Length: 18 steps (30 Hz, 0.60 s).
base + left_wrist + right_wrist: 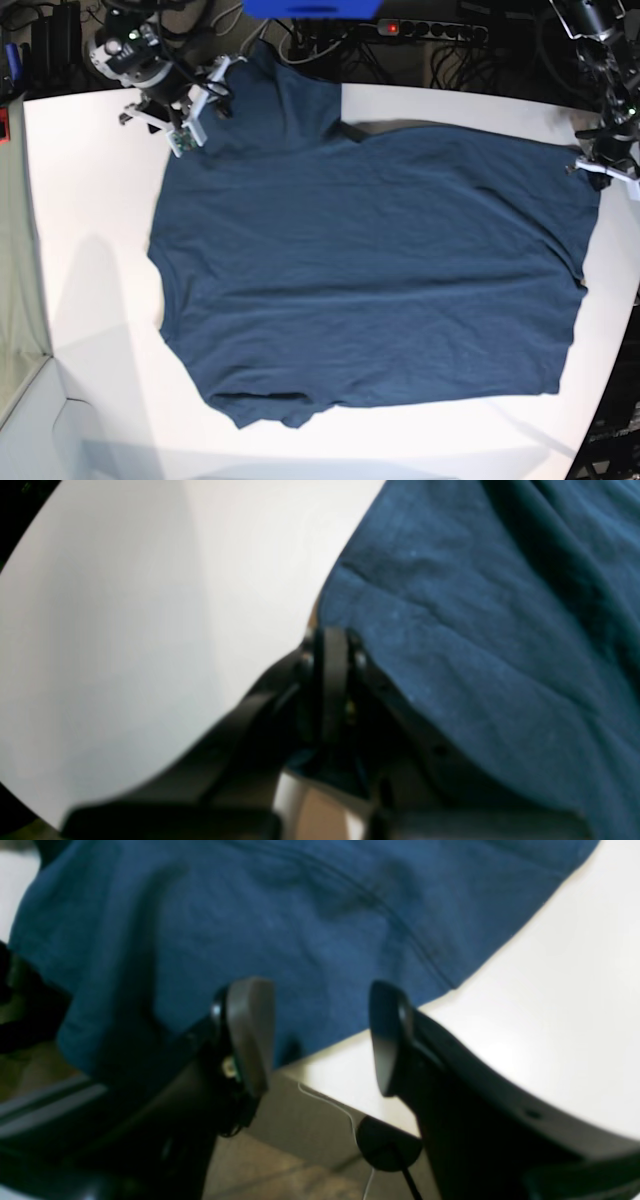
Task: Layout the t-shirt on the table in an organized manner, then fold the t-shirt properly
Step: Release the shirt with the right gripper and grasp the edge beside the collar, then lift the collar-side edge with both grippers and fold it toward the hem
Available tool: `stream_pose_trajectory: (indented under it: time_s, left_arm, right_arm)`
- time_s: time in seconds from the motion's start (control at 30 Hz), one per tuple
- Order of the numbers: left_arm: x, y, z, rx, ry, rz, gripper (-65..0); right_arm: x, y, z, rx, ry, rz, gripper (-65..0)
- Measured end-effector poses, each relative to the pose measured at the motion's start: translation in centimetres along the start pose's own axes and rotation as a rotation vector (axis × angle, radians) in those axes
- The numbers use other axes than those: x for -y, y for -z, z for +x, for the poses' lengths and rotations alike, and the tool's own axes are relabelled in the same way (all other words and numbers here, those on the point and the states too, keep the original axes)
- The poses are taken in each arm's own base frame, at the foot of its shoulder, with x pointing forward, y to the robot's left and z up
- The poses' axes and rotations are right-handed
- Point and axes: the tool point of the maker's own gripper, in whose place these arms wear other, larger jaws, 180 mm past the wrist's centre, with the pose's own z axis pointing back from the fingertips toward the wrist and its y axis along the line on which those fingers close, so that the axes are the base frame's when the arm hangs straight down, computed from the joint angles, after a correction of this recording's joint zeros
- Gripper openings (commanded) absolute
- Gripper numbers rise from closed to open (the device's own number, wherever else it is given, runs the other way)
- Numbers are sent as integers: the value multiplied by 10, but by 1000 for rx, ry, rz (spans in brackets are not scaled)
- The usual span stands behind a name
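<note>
Left wrist: left gripper (330, 645) pinched together on t-shirt (490, 630) edge, table (125, 630) beside.
Right wrist: right gripper (320, 1035) jaws apart, empty, over hem at table corner.
Base: t-shirt spread across table. Cloth looks light, limp; best held by corners, hems.

Base looks straight down; both wrist views sit close, sharing its t-shirt (370, 270) edges.
</note>
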Motion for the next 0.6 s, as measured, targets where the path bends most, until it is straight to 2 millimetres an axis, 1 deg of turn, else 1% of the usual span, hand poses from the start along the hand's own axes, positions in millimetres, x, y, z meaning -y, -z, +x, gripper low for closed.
stream_pose_trajectory:
  time_s: [0.1,0.17,0.23,0.33,0.37,0.43,0.5,0.57,0.6]
  left_arm:
    - [0,0,0,0,-1,-1,-649]
    - [0,0,0,0,-1,-1,-649]
    - [1,0,-1,0,-1,-3,-649]
    - [1,0,0,0,0,-3,-649]
    - [1,0,-1,-1,0,-3,-649]
    - [1,0,-1,-1,0,-3,-649]
    - [1,0,-1,-1,-1,-3,-649]
    - [1,0,-1,-1,0,-3,-649]
    - [0,0,0,-2,1,-3,-649]
  right_arm:
    - [-4,10,-14,-36,21,27,-336]
    - [-6,14,-19,-32,43,40,-337]
    - [-9,18,-19,-17,58,55,-340]
    - [-12,25,-13,42,88,78,-352]
    - [-14,28,-10,73,106,89,-372]
    - [-17,36,-6,134,163,114,-434]
    - [-20,45,-2,197,219,149,-533]
    - [-20,49,-6,229,269,171,-631]
    - [-18,49,-8,237,287,168,-650]
